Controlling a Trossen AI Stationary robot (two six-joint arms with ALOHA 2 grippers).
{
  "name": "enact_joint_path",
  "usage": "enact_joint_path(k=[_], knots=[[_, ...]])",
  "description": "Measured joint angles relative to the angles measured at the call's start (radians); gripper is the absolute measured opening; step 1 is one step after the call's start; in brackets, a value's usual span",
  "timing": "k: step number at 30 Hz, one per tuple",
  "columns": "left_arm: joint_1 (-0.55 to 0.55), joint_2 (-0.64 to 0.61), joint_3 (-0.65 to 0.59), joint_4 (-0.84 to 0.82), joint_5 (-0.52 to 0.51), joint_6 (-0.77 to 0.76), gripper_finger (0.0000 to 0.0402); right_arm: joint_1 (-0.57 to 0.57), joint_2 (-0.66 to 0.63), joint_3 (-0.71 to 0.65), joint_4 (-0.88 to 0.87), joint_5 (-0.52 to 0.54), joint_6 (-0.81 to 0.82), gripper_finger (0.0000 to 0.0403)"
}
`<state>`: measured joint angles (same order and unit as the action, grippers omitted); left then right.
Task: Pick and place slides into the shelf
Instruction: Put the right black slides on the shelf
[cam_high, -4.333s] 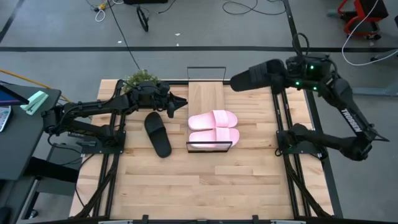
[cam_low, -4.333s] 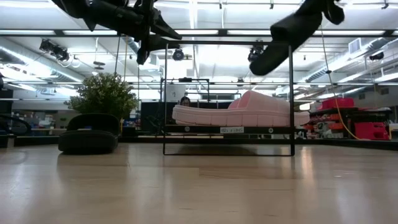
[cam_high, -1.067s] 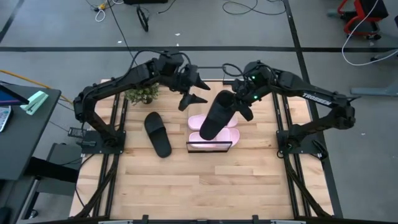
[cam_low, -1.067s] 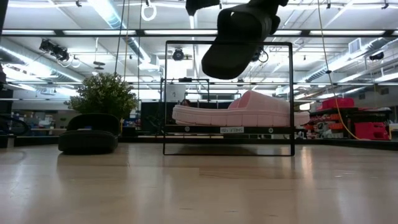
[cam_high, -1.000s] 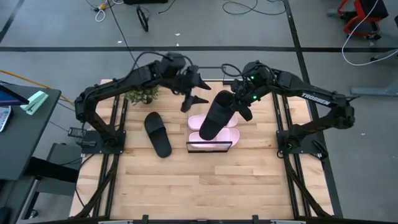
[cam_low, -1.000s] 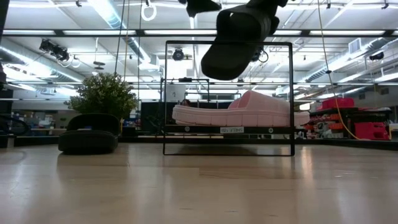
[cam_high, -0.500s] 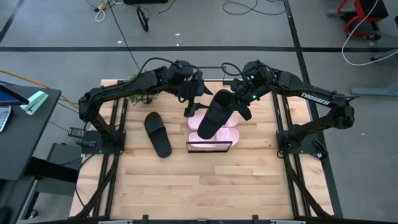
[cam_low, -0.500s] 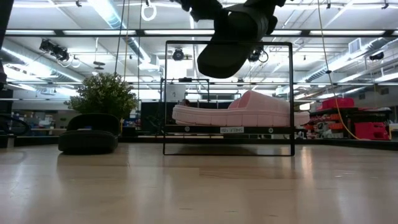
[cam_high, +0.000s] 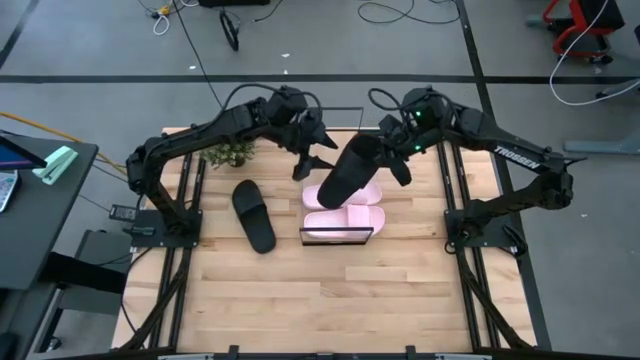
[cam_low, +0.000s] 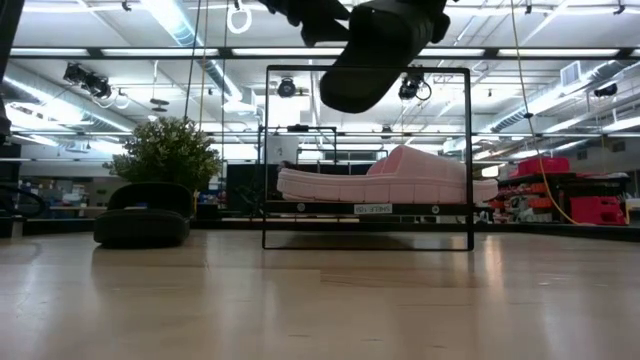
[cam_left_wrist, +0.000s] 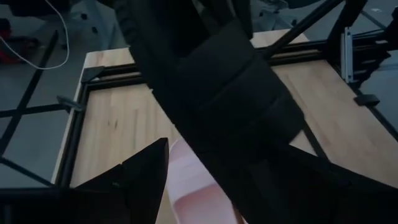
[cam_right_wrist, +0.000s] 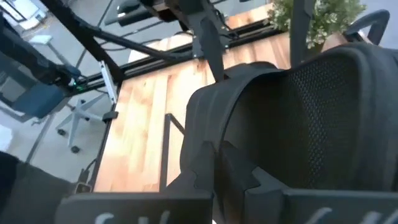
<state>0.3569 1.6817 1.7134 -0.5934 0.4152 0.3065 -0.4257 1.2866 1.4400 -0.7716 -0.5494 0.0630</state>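
One black slide (cam_high: 350, 172) hangs in the air over the shelf (cam_high: 328, 148), held by my right gripper (cam_high: 390, 160), which is shut on it. It also shows at the top of the low view, black slide (cam_low: 372, 55). My left gripper (cam_high: 313, 156) is open, right beside the slide's lower half on its left. Two pale pink slides (cam_high: 345, 205) lie side by side on the shelf's plank, soles down. The second black slide (cam_high: 253, 214) lies flat on the table, left of the shelf. My right gripper holds the black slide by its upper, far-right end (cam_right_wrist: 249, 155), coming from the table's right and far side. The slide is lifted clear and slants down toward the near left over the pink slides. The gripper's own body hides the exact place of contact. My left gripper stands with one finger (cam_left_wrist: 140, 177) close to the slide's side (cam_left_wrist: 211, 106); I cannot tell whether it touches.
A small potted plant (cam_high: 228, 150) stands at the table's far left corner. The shelf's black wire frame (cam_low: 366, 70) rises above the pink slides (cam_low: 385, 178). Bare tabletop (cam_high: 330, 290) fills the near half.
My left gripper has moved right, toward the hanging black slide, turning as it went, and stays open close beside it. My right gripper has moved left and toward the near edge, and the slide has swung with it to a steeper slant.
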Motion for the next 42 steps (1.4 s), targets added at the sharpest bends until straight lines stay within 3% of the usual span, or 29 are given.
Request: enact_joint_path(k=[34, 42], knots=[[0.023, 0.000, 0.000, 0.020, 0.062, -0.072, 0.0272, -0.004, 0.003, 0.006, -0.014, -0.002, -0.030, 0.0009], [0.062, 0.000, 0.000, 0.152, 0.124, -0.219, 0.0270, 0.018, 0.017, 0.006, -0.020, -0.001, -0.029, 0.0009]])
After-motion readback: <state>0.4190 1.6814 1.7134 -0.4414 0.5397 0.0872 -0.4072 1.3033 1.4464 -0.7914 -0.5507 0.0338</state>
